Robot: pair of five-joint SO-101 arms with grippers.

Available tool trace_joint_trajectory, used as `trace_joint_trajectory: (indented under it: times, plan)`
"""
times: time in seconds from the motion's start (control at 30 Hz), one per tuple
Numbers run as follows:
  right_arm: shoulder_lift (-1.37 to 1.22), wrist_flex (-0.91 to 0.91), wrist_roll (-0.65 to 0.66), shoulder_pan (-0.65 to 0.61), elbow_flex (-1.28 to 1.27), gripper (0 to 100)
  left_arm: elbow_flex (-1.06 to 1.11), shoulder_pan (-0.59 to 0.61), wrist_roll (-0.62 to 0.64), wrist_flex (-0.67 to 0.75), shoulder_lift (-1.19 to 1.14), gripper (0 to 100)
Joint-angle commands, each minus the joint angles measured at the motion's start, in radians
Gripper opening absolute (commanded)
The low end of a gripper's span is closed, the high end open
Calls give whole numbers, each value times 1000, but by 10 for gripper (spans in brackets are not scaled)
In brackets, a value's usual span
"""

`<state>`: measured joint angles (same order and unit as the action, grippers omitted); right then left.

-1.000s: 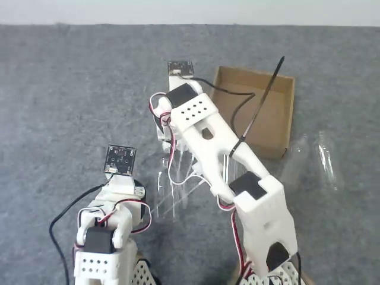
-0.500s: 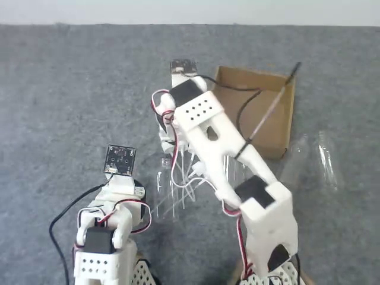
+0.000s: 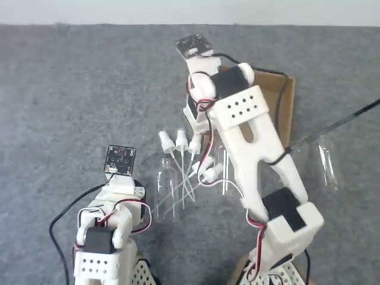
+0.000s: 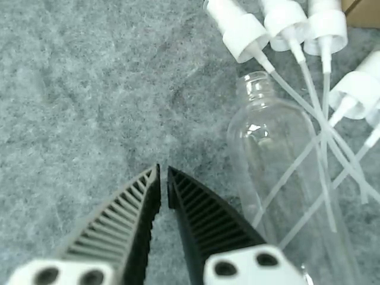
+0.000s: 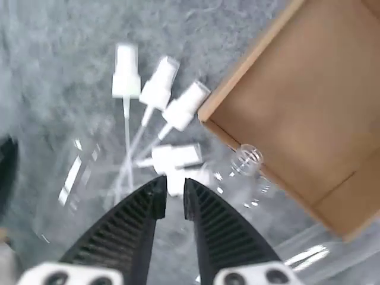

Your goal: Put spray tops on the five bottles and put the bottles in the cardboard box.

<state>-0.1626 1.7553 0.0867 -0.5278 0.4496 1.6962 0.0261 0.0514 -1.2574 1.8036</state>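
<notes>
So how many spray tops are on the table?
5: three spray tops in a row beside the cardboard box, two more between the bottles; others may be hidden.

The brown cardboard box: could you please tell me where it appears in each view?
High view: the brown cardboard box sits right of centre, toward the far side.
Left wrist view: one brown corner shows past the white spray tops.
Right wrist view: its open inside lies beside those tops.
Shared landmark: the spray tops.
</notes>
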Motion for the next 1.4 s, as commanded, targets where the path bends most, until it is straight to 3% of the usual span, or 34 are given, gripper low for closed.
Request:
trace_joint_trajectory:
  times: [0.0,0.13,0.3,0.4,0.57,0.8,1.03,1.37]
  plan:
    - [145,39,115,10,-69,7,-12,6,2,-5,17,13]
    - [306,39,130,27,-166,7,-12,6,2,-5,17,13]
    - [541,41,249,111,-322,10,-12,6,2,-5,17,13]
    - [644,38,301,242,-459,11,-12,6,2,-5,17,13]
    - [713,13,505,536,-609,21,-12,6,2,-5,17,13]
    - [710,-188,666,855,-700,165,-12,6,2,-5,17,13]
    - [581,-378,672,932,-781,167,-12,6,2,-5,17,13]
    - [145,-449,664,964,-559,167,-12,6,2,-5,17,13]
